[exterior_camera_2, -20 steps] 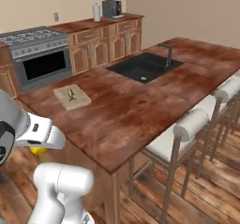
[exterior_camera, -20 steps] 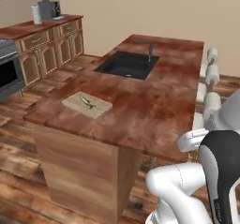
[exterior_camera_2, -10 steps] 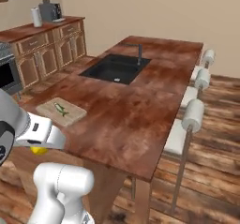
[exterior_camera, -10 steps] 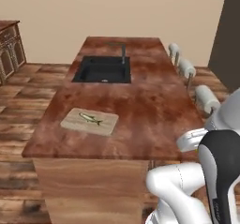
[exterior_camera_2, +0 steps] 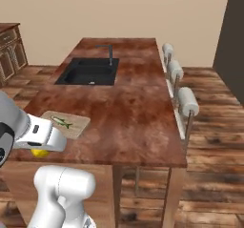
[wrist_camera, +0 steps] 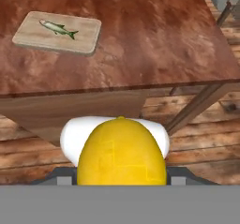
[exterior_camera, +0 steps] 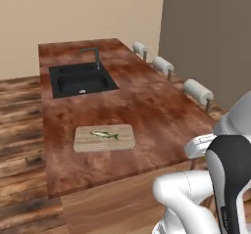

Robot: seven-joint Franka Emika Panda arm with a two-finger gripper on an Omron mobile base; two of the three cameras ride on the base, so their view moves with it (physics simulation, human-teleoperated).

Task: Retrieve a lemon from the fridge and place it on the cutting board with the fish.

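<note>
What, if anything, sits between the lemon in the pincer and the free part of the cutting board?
Nothing visible blocks the way. The round bright yellow lemon is held off the near edge of the reddish-brown wooden countertop. Only bare countertop lies before the flat light tan wooden cutting board, where the slender greenish-silver fish leaves room.
</note>
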